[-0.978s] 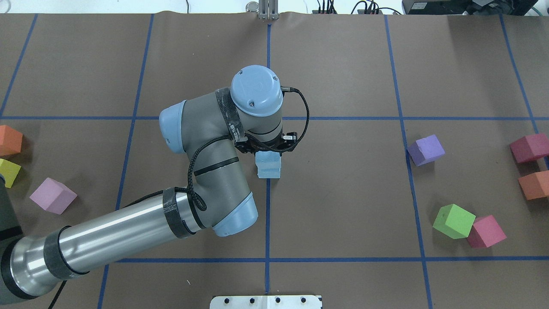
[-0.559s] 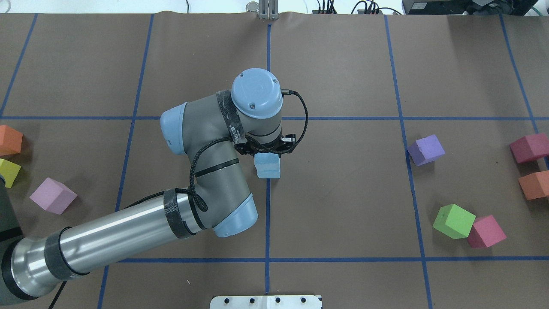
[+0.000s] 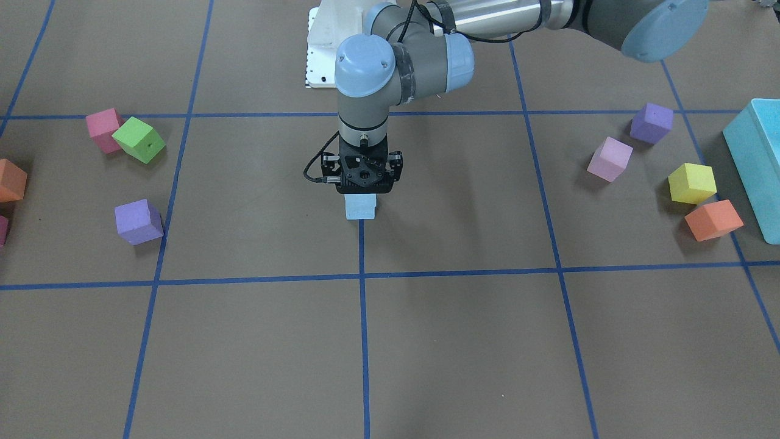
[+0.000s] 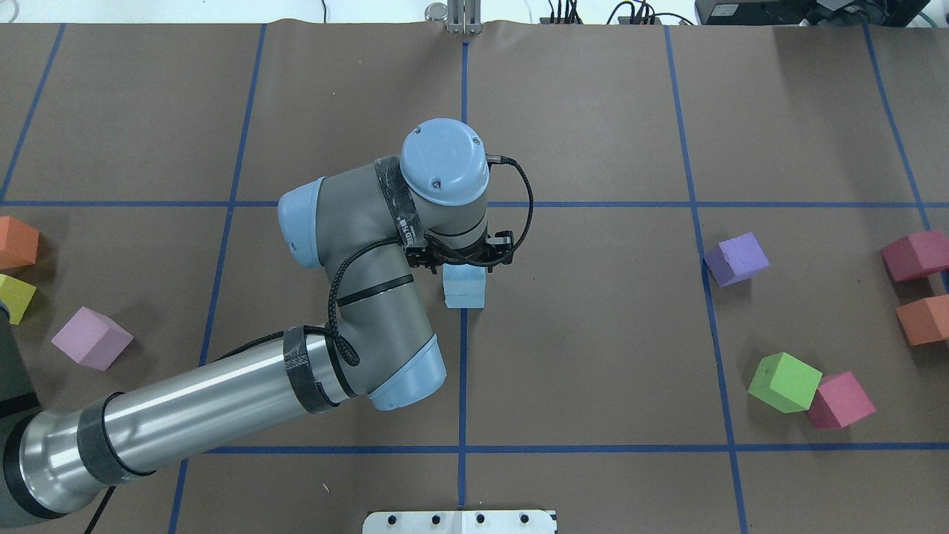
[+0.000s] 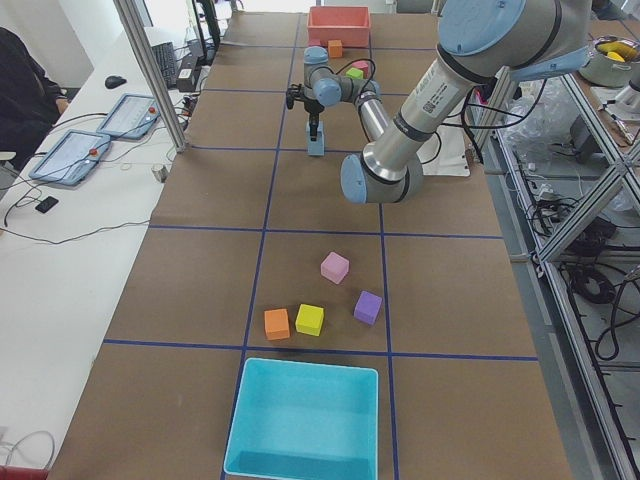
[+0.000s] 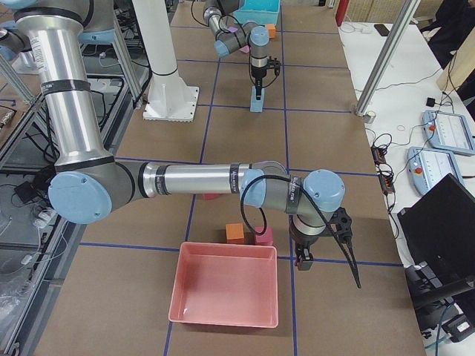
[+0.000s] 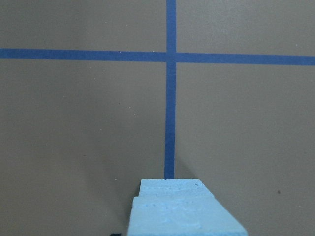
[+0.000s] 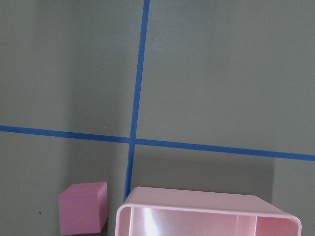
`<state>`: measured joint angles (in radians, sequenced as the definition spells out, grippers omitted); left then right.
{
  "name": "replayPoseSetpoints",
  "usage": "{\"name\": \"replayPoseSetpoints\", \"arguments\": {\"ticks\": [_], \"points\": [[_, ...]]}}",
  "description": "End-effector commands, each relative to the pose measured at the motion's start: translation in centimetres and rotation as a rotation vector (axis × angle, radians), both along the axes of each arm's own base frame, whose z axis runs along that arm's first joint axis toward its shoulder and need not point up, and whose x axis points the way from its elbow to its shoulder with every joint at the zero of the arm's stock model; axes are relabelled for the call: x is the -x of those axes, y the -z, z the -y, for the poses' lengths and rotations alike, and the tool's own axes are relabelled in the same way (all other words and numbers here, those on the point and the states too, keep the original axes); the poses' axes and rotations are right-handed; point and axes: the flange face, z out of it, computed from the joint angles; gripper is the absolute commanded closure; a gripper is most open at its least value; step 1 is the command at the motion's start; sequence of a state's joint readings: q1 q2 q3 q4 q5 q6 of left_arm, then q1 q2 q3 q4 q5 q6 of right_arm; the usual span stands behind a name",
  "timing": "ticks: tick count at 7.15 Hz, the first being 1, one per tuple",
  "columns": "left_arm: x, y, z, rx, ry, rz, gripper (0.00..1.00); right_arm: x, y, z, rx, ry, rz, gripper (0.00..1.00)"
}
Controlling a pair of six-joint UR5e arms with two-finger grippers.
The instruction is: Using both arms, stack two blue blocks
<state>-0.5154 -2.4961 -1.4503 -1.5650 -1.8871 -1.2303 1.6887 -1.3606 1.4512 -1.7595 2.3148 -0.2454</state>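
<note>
Two pale blue blocks stand stacked on the centre tape line. The upper block (image 4: pixel 465 275) sits on the lower block (image 4: pixel 465 299); in the front view only one blue face (image 3: pixel 360 207) shows under the gripper. My left gripper (image 4: pixel 461 259) points straight down and is opening over the upper block (image 7: pixel 182 211), with its fingers hidden by the wrist. My right gripper (image 6: pixel 302 258) shows only in the exterior right view, far to the right beside a pink bin (image 6: pixel 223 320); I cannot tell whether it is open or shut.
Purple (image 4: pixel 736 258), green (image 4: pixel 784 382), pink (image 4: pixel 840 400), red (image 4: pixel 916 254) and orange (image 4: pixel 923 319) cubes lie on the right. Orange (image 4: pixel 16 242), yellow (image 4: pixel 15 298) and lilac (image 4: pixel 91 338) cubes lie on the left. A teal bin (image 3: pixel 752 158) stands at the left end.
My left wrist has stayed at about the same height over the blue stack. The cubes around it have not moved.
</note>
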Motion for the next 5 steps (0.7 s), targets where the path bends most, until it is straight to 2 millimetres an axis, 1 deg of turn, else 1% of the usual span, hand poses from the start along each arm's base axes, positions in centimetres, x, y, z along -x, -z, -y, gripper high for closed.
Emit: {"name": "replayPoseSetpoints", "arguments": {"ticks": [1,2,3,4,5], "points": [[0.7,1.2,-0.3,-0.011,0.001,-0.025,0.03,0.0,0.1,0.0,-0.001,0.000,0.000,0.00],[2.3,3.0,-1.0,-0.033,0.001,-0.067,0.03,0.0,0.0,0.0,0.000,0.000,0.000,0.00],[4.8,4.6,-0.9,-0.052,0.016,-0.103,0.03,0.0,0.1,0.0,-0.001,0.000,0.000,0.00],[9.4,5.7,1.3,-0.016,0.030,-0.117,0.03,0.0,0.2,0.1,-0.004,0.000,-0.001,0.00],[15.7,4.7,5.0,-0.022,-0.039,-0.138,0.03,0.0,0.3,0.2,-0.005,0.000,-0.001,0.00]]}}
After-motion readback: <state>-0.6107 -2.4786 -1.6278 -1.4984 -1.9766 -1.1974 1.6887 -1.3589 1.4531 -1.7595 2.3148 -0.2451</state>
